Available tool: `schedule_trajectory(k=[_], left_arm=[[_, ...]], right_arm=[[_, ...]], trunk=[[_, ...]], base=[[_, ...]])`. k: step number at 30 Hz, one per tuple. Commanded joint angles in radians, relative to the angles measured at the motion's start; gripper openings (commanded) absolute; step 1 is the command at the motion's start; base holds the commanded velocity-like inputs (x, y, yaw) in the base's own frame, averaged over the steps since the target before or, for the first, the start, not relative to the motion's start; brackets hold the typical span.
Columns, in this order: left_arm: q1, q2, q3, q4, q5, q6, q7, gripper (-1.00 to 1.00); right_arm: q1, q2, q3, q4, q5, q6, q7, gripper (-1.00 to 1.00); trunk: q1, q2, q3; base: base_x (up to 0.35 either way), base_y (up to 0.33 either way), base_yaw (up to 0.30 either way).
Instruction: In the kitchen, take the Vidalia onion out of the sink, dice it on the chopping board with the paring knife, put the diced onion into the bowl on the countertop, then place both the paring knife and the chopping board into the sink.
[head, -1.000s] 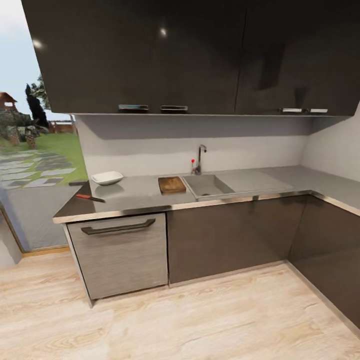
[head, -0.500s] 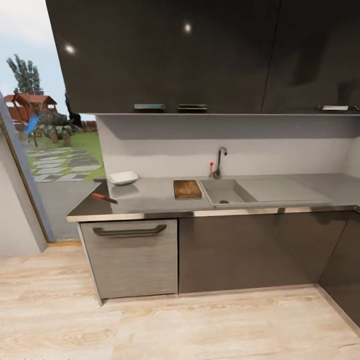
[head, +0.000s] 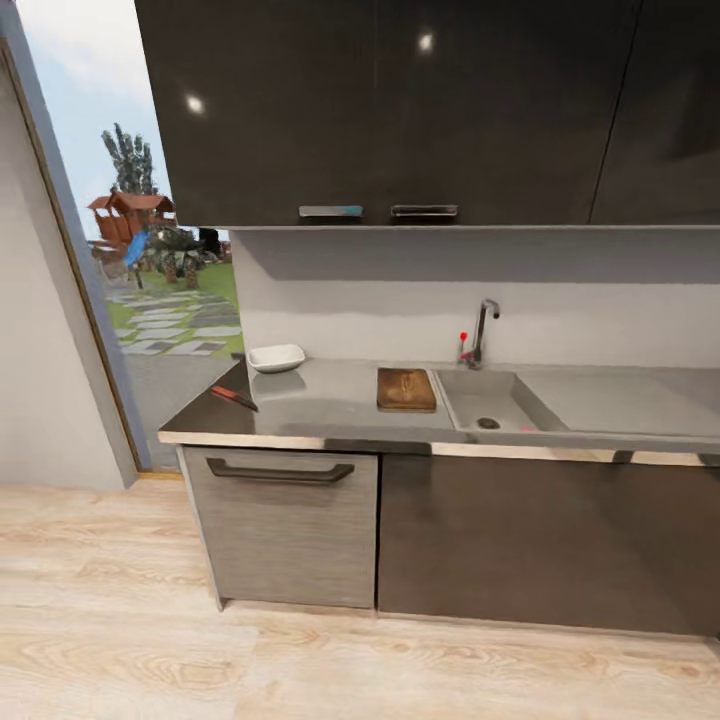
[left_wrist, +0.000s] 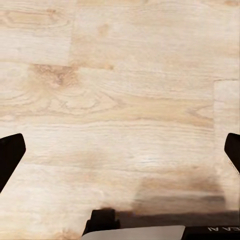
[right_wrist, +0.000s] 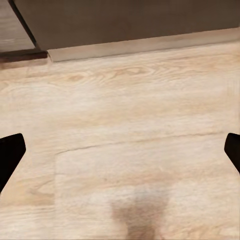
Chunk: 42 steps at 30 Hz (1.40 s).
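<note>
In the head view the grey countertop runs over dark cabinets. On it stand the white bowl at the left end, the red-handled paring knife near the front left corner, and the brown chopping board just left of the sink. The chrome tap stands behind the basin. The Vidalia onion is hidden from this angle. My left gripper and right gripper both hang open over the wooden floor, holding nothing.
Dark wall cabinets hang above the worktop. A drawer front with a long handle sits under the knife. A glass door at the left looks out on a garden. Pale wooden floor lies between me and the cabinets.
The whole head view has shifted left, so the camera has moved. The bowl, knife and board keep their places on the countertop.
</note>
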Motion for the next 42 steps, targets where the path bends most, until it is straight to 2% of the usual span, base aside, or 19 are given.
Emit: schedule_trajectory(k=[1, 8, 21, 42], left_arm=[[0.000, 0.000, -0.003, -0.001, 0.004, -0.002, 0.000, 1.00], [0.000, 0.000, -0.003, 0.000, 0.004, -0.002, 0.000, 1.00], [0.000, 0.000, -0.003, -0.001, 0.004, -0.002, 0.000, 1.00], [0.000, 0.000, -0.002, -0.001, 0.004, -0.002, -0.002, 1.00]], right_arm=[[0.000, 0.001, -0.002, 0.000, -0.003, -0.003, 0.001, 1.00], [0.000, -0.004, -0.001, 0.000, 0.000, -0.004, 0.001, 1.00], [0.000, -0.012, -0.001, 0.000, 0.000, -0.004, 0.003, 1.00], [0.000, -0.010, -0.001, 0.001, 0.000, -0.004, 0.001, 1.00]], trunk=[[0.000, 0.000, -0.001], [0.000, 0.000, -0.001], [0.000, 0.000, -0.001], [-0.080, 0.147, 0.065]], base=[[0.220, -0.190, 0.148], [0.183, -0.156, 0.024], [0.007, -0.005, 0.000], [0.000, 0.000, 0.000]])
